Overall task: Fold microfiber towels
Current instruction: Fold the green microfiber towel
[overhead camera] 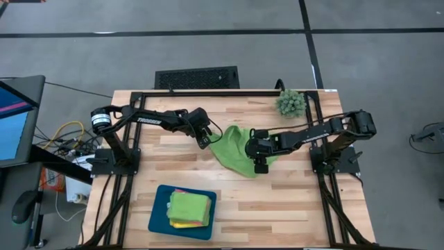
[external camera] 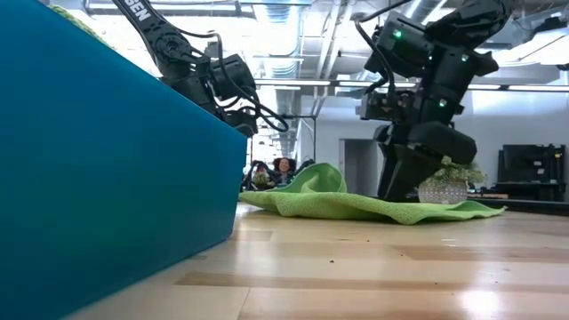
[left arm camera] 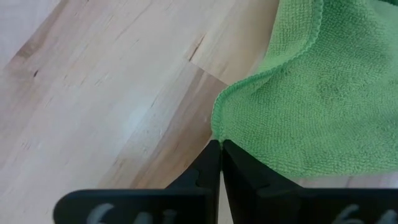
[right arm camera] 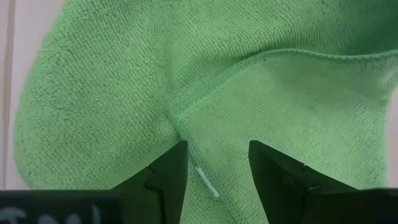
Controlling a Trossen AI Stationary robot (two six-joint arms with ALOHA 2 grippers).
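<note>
A lime green microfiber towel [overhead camera: 236, 149] lies crumpled at the middle of the table, humped in the low view [external camera: 316, 182]. My left gripper [overhead camera: 207, 142] is at its left end, shut on a corner. My right gripper [overhead camera: 259, 164] stands open over the towel's right part. In the right wrist view its fingers [right arm camera: 163, 180] straddle a hemmed edge [right arm camera: 249, 62] of an overlapping layer. Folded towels [overhead camera: 189, 207], a green one on top with yellow and pink edges showing below, are stacked in the dark teal tray [overhead camera: 158, 214]. My left gripper pinches the towel's left corner [left arm camera: 219, 132] between its two shut fingers, only at their tips. The fingers slant down from the table's left side. The rest of the towel spreads away from the corner and lies slack on the table. My right gripper's open fingertips [right arm camera: 273, 180] are down at the towel's surface; whether they touch it I cannot tell.
The teal tray stands at the near edge and its wall [external camera: 116, 178] fills the left of the low view. A small spiky green plant [overhead camera: 290, 103] sits at the far right. Bare wood lies near the front right [overhead camera: 291, 208].
</note>
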